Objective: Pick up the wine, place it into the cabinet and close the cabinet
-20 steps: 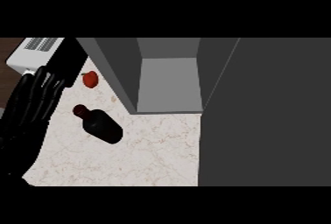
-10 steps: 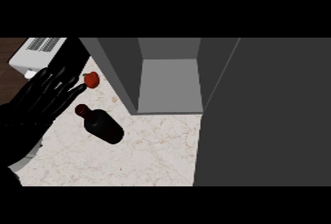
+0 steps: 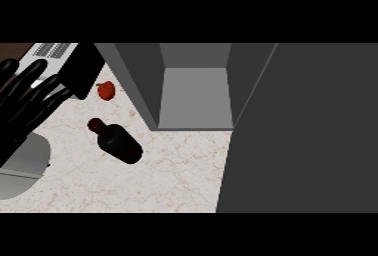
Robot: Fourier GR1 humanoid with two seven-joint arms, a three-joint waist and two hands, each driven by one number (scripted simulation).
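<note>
The wine bottle (image 3: 117, 141) is dark and lies on its side on the pale marble counter, neck pointing up-left. My left hand (image 3: 26, 102) hovers at the view's left edge, fingers straight and spread, apart from the bottle and left of it. The grey cabinet (image 3: 196, 100) stands open just right of the bottle, its inside bare. Its open door (image 3: 303, 130) fills the right side of the view as a large dark grey panel. My right hand does not show.
A small red pepper (image 3: 106, 90) lies on the counter above the bottle, near the cabinet's left wall. A white and black appliance (image 3: 63, 60) sits at the top left. A grey rounded object (image 3: 22, 165) lies under my left forearm at the lower left.
My left hand has risen and shifted left, away from the bottle, with fingers still spread. The bottle has not moved, and the cabinet door has swung slightly left.
</note>
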